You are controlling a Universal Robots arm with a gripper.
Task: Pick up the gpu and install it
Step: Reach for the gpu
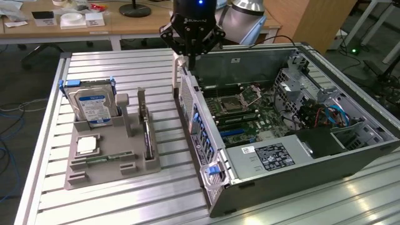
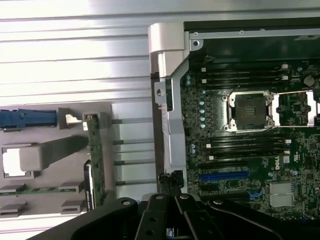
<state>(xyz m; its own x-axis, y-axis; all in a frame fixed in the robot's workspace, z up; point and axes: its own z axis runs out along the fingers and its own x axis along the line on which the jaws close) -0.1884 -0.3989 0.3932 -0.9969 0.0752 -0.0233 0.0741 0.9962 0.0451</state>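
Gripper [image 2: 169, 180]: jaws closed together, holding nothing; hovers over the rear wall of the computer case [image 1: 206, 154], upper centre of the exterior view.
Gpu [image 1: 147, 136]: centre-left, on edge in a slot of the grey holder [image 1: 93, 176], probably so its top edge is free to grasp. Untouched.
Motherboard [image 1: 244, 117]: exposed, ready for fitting.

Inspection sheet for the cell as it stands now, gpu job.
Surface: slatted metal table holding a grey holder and an open PC case.
Job's things: gpu on edge in the holder, not held.
Clutter: hard drive and memory stick in the holder.
Grippers: gripper above the case's rear wall, fingers shut, empty.
Cables: blue cables inside the case; floor cables.
Surroundings: desk behind, with small items.
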